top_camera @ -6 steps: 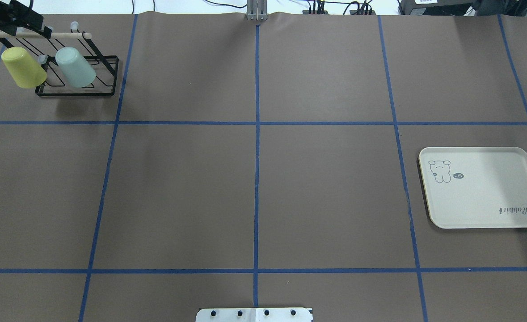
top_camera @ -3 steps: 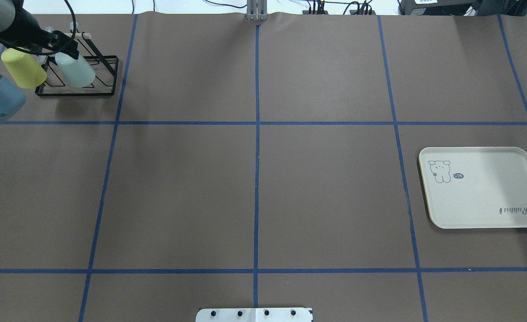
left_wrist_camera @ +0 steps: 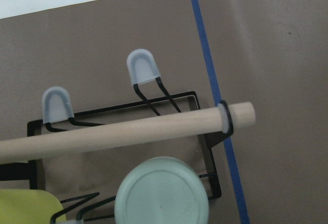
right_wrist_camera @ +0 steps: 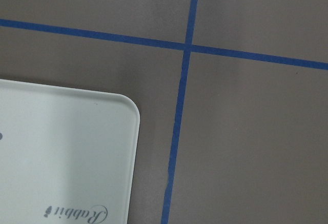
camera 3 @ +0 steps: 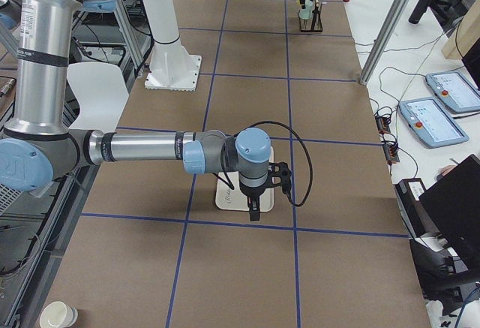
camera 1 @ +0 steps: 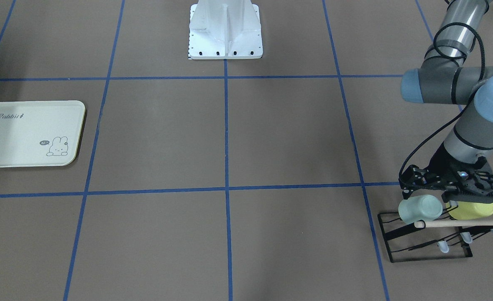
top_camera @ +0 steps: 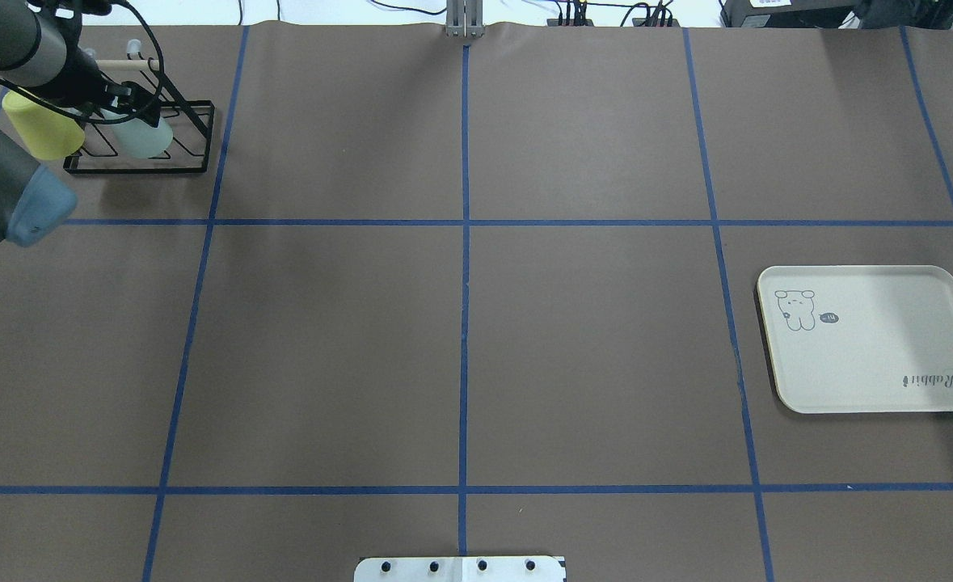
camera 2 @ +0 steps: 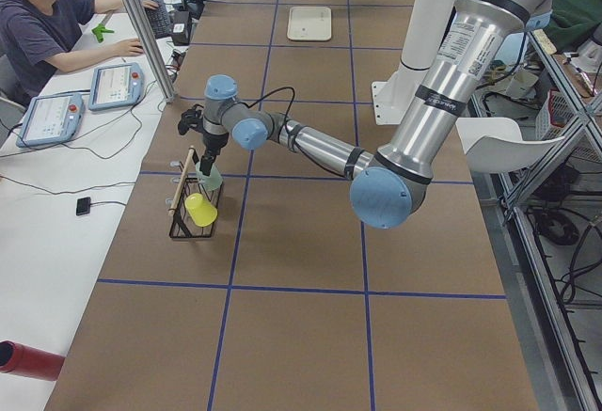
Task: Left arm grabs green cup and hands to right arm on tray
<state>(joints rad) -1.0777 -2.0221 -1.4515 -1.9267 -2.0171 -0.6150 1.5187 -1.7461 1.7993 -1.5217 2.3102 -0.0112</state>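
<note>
The pale mint-green cup (top_camera: 145,137) hangs upside down on a black wire rack (top_camera: 193,166) at the table's far left; it also shows in the front view (camera 1: 420,208). Its flat base fills the lower edge of the left wrist view (left_wrist_camera: 161,196). My left gripper (camera 1: 449,193) hovers just above the cup, looks open and holds nothing; in the overhead view (top_camera: 124,103) it covers the cup's top. The cream tray (top_camera: 872,339) lies at the right. My right gripper (camera 3: 253,209) hangs over the tray's edge (right_wrist_camera: 61,157); I cannot tell whether it is open.
A yellow-green cup (top_camera: 35,129) hangs on the same rack beside the green one. A wooden dowel (left_wrist_camera: 128,131) crosses the rack's top, just beyond the green cup. The robot's base plate (top_camera: 460,568) sits at the near edge.
My left arm has swung in from the far left corner. Its gripper has moved right and down, from above the rack's dowel onto the green cup.
</note>
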